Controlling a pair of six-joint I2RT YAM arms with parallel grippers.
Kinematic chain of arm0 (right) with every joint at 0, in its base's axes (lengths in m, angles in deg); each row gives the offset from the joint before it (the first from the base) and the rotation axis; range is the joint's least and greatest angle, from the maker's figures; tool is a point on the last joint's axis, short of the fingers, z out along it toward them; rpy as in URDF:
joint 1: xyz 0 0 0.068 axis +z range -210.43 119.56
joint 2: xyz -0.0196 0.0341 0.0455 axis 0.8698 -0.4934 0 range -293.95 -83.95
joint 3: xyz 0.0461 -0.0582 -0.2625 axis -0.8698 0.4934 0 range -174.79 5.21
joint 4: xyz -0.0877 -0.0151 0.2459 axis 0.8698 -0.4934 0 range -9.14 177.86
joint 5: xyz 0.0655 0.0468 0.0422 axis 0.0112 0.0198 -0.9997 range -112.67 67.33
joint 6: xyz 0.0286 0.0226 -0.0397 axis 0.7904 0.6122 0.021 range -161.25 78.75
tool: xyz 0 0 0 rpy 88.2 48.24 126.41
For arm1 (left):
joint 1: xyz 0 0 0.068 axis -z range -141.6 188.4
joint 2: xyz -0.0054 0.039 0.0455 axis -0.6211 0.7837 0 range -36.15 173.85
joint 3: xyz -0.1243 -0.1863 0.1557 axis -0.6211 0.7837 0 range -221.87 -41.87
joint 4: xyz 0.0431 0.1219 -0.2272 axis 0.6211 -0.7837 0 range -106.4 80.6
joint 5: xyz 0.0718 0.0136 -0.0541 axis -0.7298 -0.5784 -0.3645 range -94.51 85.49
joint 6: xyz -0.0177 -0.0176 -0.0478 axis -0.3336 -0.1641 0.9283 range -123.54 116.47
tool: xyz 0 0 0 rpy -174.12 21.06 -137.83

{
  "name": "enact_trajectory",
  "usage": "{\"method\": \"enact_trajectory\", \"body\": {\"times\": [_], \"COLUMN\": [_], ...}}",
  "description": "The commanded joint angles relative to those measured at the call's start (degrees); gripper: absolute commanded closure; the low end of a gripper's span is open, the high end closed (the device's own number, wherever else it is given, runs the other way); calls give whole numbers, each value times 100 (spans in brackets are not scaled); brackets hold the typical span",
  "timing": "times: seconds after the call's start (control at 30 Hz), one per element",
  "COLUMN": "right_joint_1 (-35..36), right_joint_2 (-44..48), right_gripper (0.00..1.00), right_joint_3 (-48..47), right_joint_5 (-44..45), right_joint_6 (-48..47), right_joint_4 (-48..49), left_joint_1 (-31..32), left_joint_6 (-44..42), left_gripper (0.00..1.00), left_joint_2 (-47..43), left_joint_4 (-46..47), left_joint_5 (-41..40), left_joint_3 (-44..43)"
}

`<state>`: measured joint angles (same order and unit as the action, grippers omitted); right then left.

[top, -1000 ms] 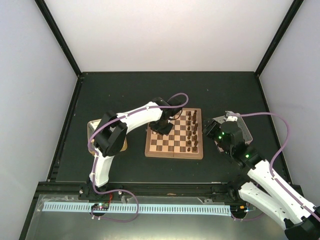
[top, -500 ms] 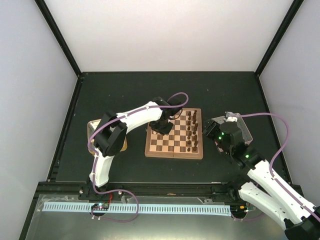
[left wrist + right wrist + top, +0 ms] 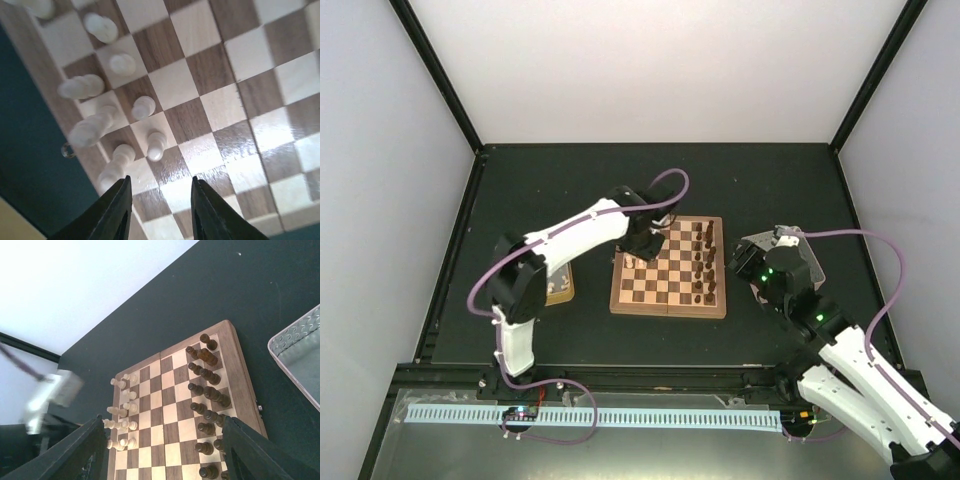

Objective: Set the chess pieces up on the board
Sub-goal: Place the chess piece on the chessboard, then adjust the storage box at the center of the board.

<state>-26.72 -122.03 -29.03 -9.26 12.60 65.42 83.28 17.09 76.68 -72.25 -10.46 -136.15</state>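
Note:
The board (image 3: 668, 290) lies mid-table. Dark brown chess pieces (image 3: 703, 262) stand in two columns along its right side, also seen in the right wrist view (image 3: 207, 390). Pale cream chess pieces (image 3: 631, 262) stand along its left side. My left gripper (image 3: 640, 247) hovers over the board's far-left part, open and empty (image 3: 160, 207). A pale pawn (image 3: 156, 145) and other pale pieces stand just beyond its fingertips. My right gripper (image 3: 772, 265) is off the board's right edge, partly open and empty (image 3: 162, 460), looking down on the board (image 3: 175, 410) and the pale pieces (image 3: 120, 412).
A gold-tan tin (image 3: 560, 285) sits left of the board, partly under my left arm. A silver-grey tray (image 3: 807, 258) lies right of the board, mostly under my right arm, its corner showing in the right wrist view (image 3: 300, 357). Pale walls edge the mat.
My left arm's elbow has swung left and its gripper has drawn slightly up and back toward the board's far-left part, uncovering pale pieces. The right arm has barely moved.

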Motion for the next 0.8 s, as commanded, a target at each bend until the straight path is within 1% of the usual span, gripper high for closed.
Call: {"method": "enact_trajectory", "body": {"times": [0.0, 0.17, 0.23, 0.33, 0.4, 0.5, 0.6, 0.67, 0.7, 0.73, 0.77], "right_joint_1": [-18, -23, -20, -25, -18, -20, -25, -23, -23, -21, -23], "right_joint_2": [140, 226, 252, 238, 170, 16, -147, -262, -306, -377, -426], "right_gripper": [35, 35, 35, 35, 35, 35, 35, 35, 35, 35, 35], "right_joint_3": [13, 64, 94, 140, 133, 34, -23, -24, -17, -25, -41], "right_joint_5": [115, 4, -63, -149, -216, -324, -388, -451, -479, -493, -503], "right_joint_6": [24, 8, -5, -26, -49, -85, -99, -95, -102, -97, -89], "right_joint_4": [-44, -149, -164, -134, -104, -124, -110, -83, -65, -52, -57], "left_joint_1": [-166, -574, -823, -1380, -1863, -2528, -2898, -3064, -3103, -3146, -3174], "left_joint_6": [139, 372, 498, 683, 806, 926, 1032, 1042, 1034, 988, 952], "left_gripper": [64, 54, 45, 34, 30, 27, 27, 30, 32, 38, 40], "left_joint_2": [-1087, -2332, -2928, -3805, -4340, -4816, -4970, -4920, -4849, -4698, -4616], "left_joint_4": [250, 653, 906, 1392, 1707, 2152, 2217, 2171, 2156, 2138, 2120], "left_joint_5": [-224, -634, -700, -491, -146, 462, 712, 770, 794, 914, 1105], "left_joint_3": [247, 1345, 1951, 3074, 3800, 4715, 5209, 5372, 5435, 5442, 5425]}}
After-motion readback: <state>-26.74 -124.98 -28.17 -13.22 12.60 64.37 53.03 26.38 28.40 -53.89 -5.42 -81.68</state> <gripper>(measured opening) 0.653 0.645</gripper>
